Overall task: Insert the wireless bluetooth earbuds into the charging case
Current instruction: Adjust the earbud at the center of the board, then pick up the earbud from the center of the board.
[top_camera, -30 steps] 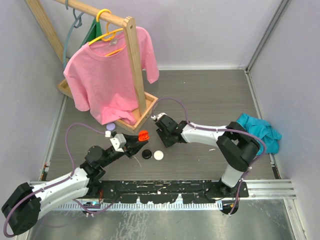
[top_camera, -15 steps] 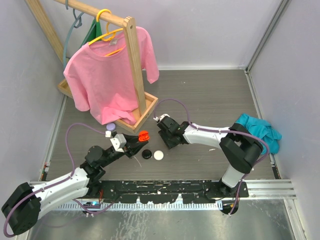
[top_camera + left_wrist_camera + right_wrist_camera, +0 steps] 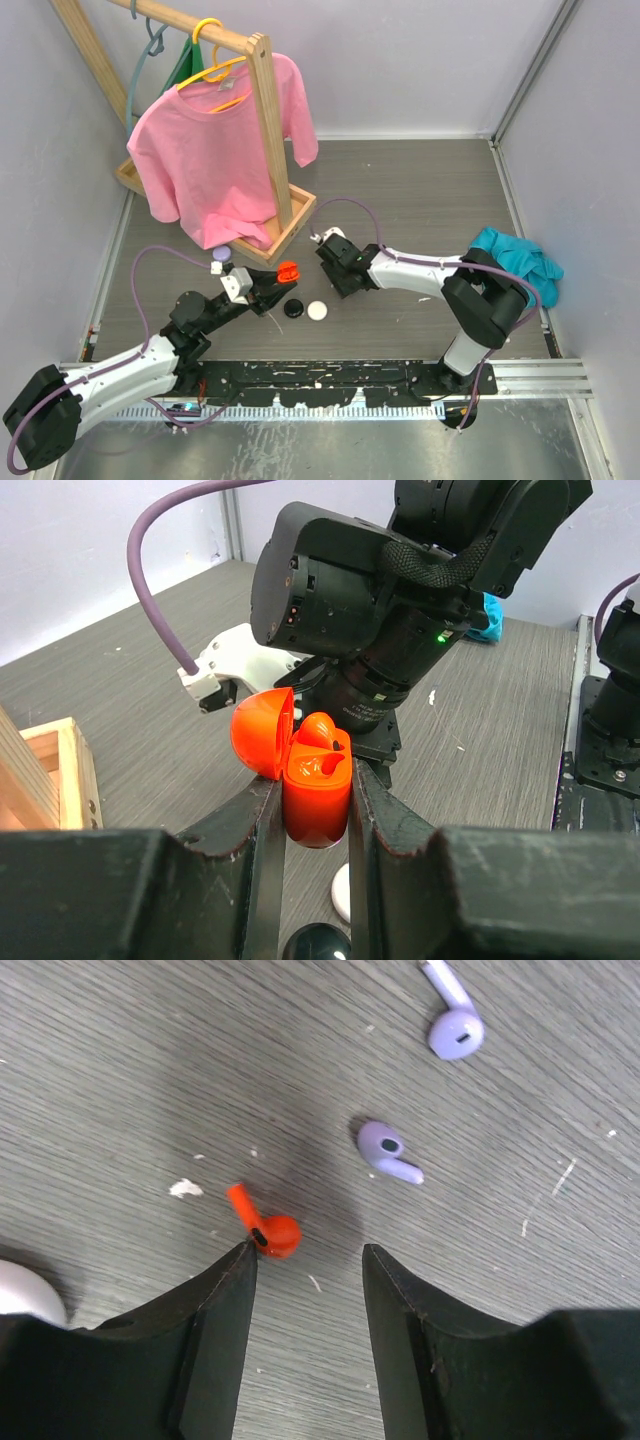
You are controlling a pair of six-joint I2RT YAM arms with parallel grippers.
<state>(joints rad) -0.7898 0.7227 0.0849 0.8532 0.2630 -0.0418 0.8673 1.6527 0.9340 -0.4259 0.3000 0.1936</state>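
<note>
The orange-red earbud (image 3: 268,1225) lies flat on the table (image 3: 120,1080), right under my right gripper (image 3: 307,1252). In the right wrist view its long axis runs on a diagonal, with the round head at lower right and the thin stem pointing up and to the left. The head sits just beside the tip of the finger on the left of that view; I can't tell whether they touch. The right jaws are spread, with only bare table between them and nothing held.

Two purple earbuds lie farther out on the same surface. The nearer purple earbud (image 3: 390,1152) has its stem pointing right and slightly down. The farther purple earbud (image 3: 452,1015) has its stem pointing up-left.

The orange charging case (image 3: 316,795) is pinched between the fingers of my left gripper (image 3: 315,815). It stands upright, with its lid hinged open toward the left of the left wrist view. An orange shape sits in the open top — it may be an earbud, but I can't be sure.

From above, the case is just left of the right gripper. A black round case (image 3: 293,308) and a white round case (image 3: 317,310) rest side by side on the table nearby.
</note>
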